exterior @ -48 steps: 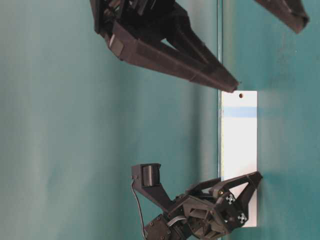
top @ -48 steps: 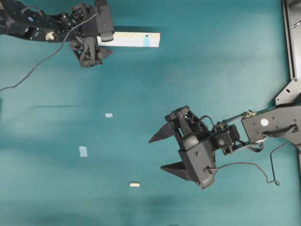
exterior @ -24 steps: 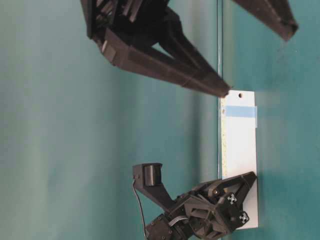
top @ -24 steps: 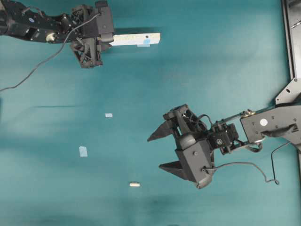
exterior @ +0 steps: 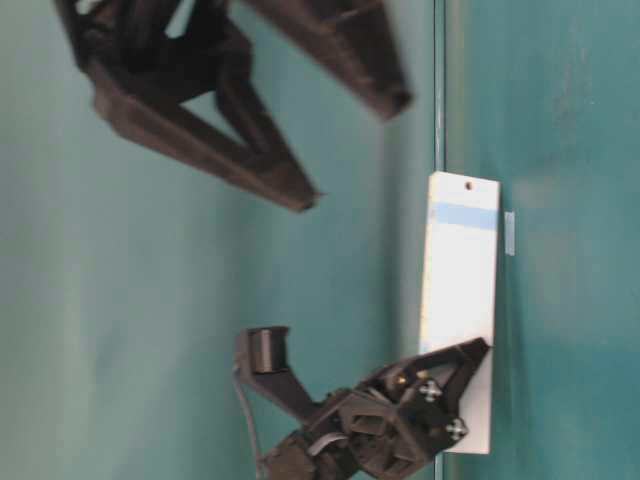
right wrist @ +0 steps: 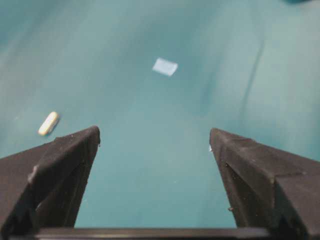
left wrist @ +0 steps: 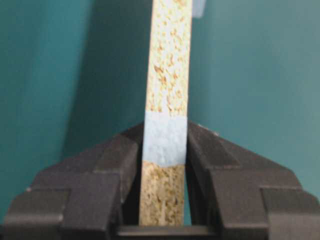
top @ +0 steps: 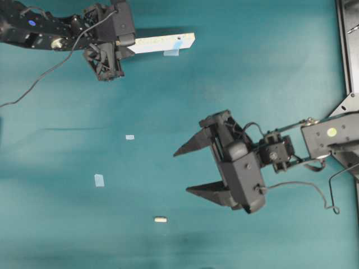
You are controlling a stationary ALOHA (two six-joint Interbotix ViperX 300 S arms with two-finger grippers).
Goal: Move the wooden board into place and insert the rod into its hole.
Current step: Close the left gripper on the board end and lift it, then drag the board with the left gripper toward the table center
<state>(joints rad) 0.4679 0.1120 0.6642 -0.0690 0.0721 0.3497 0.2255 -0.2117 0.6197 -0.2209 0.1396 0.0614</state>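
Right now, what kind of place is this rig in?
Probably a lab test bench: a plain teal table surface, a metal frame at its edge, and only a wooden board, a rod and tape patches as props.

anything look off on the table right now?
Not really: a light-blue tape mark is stuck on the table beside the wooden board, which the left gripper holds tilted on edge. The rod lies untouched.
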